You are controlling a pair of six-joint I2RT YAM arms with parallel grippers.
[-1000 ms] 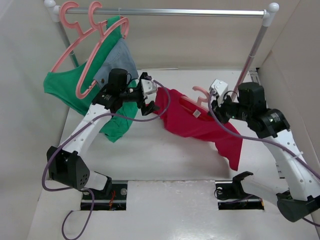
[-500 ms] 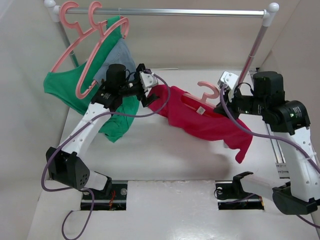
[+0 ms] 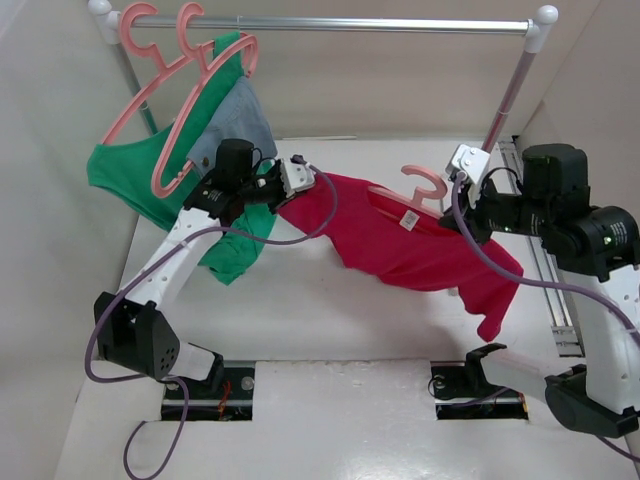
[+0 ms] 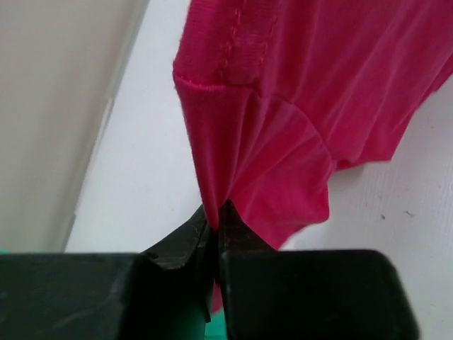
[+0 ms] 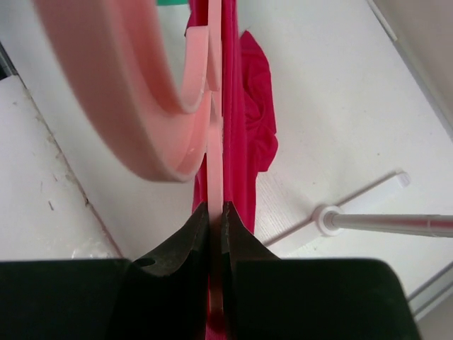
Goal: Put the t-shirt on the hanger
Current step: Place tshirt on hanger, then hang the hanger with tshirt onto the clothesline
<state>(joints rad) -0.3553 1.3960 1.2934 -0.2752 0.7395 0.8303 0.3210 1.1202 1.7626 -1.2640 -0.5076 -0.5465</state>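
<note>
Most of the hanger [image 3: 425, 185] is hidden inside the shirt [image 3: 400, 245]. From above, only its curled hook and a short run of each shoulder show at the neck, beside the white label [image 3: 410, 220]. How far the frame reaches into the sleeves cannot be made out. The shirt hangs clear of the counter [image 3: 300, 310], stretched between the two arms. Its long axis runs from upper left down to lower right, and one loose end droops at the lower right. The hook points up and toward the back wall. The left gripper [image 3: 285, 190] is pressed together on a bunched fold at the shirt's left edge; the left wrist view shows the red cloth [image 4: 283, 106] nipped between the fingertips [image 4: 205, 230]. The right gripper [image 3: 455, 215] is closed on a thin pink bar of the hanger [image 5: 214, 106], with red cloth [image 5: 244, 106] just behind it. The green garment [image 3: 130, 180] and grey garment [image 3: 240, 115] partly hide the left arm's surroundings. They hang from the rail [image 3: 330, 25] at the back.
</note>
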